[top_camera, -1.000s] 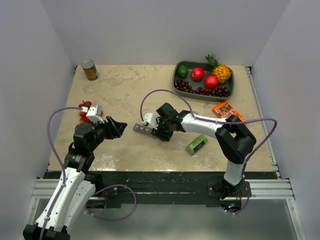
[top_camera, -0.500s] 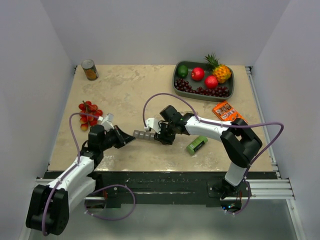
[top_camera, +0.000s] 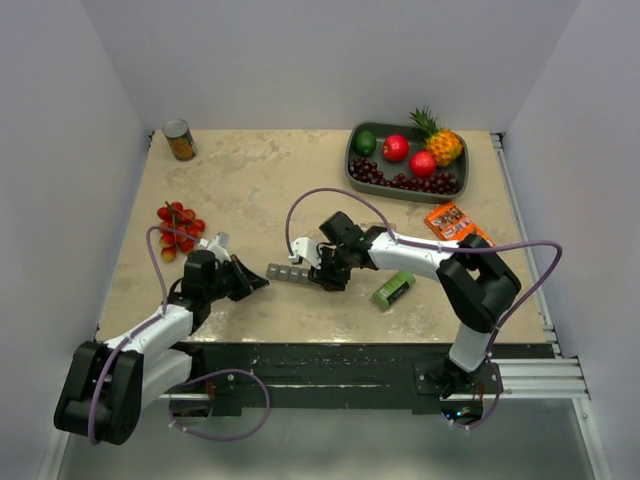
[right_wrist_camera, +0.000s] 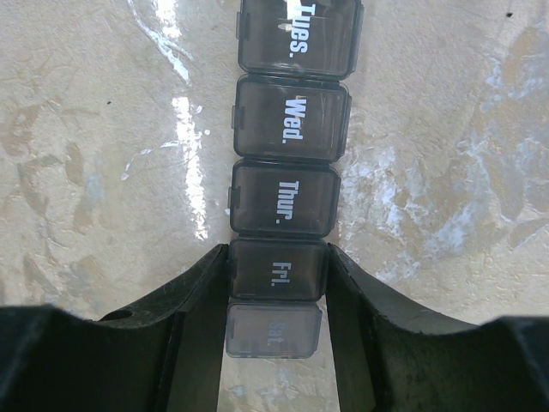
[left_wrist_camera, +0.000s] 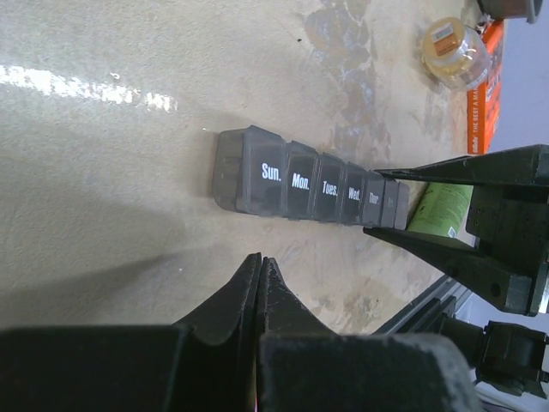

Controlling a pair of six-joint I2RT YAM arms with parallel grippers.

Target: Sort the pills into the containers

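**Top external view**
- Beige mottled stone-look desk [top_camera: 250, 180]: carries every item below.
- Long narrow grey plastic strip of small square lidded compartments [top_camera: 288, 270]: lies flat at the front centre of the desk, between the two grippers.
- Left gripper [top_camera: 260, 284]: black, low over the desk, with its tip just beside the strip's left end.
- Right gripper [top_camera: 320, 277]: black, set over the strip's right end.
- Green cylindrical container [top_camera: 394, 289]: on the desk, just right of the right gripper.
- Dark oval fruit tray [top_camera: 349, 165]: at the back right, holding a pineapple [top_camera: 440, 142], round red fruits [top_camera: 396, 147], a green lime [top_camera: 365, 142] and dark red grapes [top_camera: 410, 182].
- Orange snack packet [top_camera: 455, 221]: in front of the tray.
- Cluster of red cherry tomatoes [top_camera: 178, 222]: near the left edge.
- Metal can [top_camera: 179, 140]: in the back left corner.

**Left wrist view**
- Left gripper: fingers pressed together with nothing between them. The tip is near the strip but apart from it.
- Strip: lids down, reading Sun., Mon., Tues., Wed., Thur., with the Sun. end nearest.
- Right gripper: one finger stands on each side of the strip's far end.
- Small clear plastic bottle [left_wrist_camera: 455, 53]: on the desk beyond the strip. Its contents are yellowish, and single pieces cannot be told apart.

**Right wrist view**
- Right gripper: narrowed onto the strip, with its fingers touching both sides of the Fri. compartment.
- Strip: the Sat. compartment sits between the fingers behind Fri. Thur., Wed. and Tues. run away from the gripper. The lids in view are closed.
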